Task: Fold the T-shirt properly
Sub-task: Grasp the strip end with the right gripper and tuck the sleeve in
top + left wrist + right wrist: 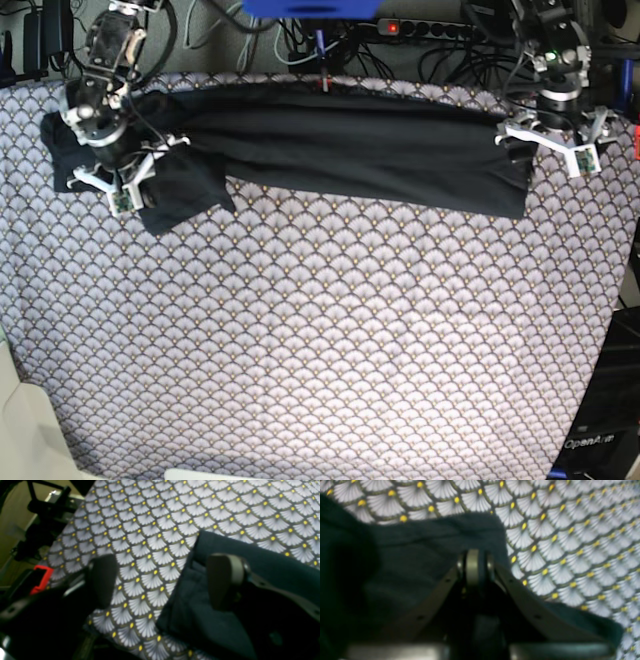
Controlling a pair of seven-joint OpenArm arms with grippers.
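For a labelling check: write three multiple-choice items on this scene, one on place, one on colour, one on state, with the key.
1. Where does the T-shirt lie on the patterned cloth?
A. along the far edge
B. in the middle
C. at the near edge

2. What colour are the dots in the pattern?
A. red
B. yellow
C. blue

3. How do the right gripper's fingers stand?
A. wide apart
B. out of view
C. closed together on the T-shirt

Key: 1 A, the base view shows it stretched along the top. 2 B, both wrist views show yellow dots. 3 C, the right wrist view shows them meeting on the dark fabric.
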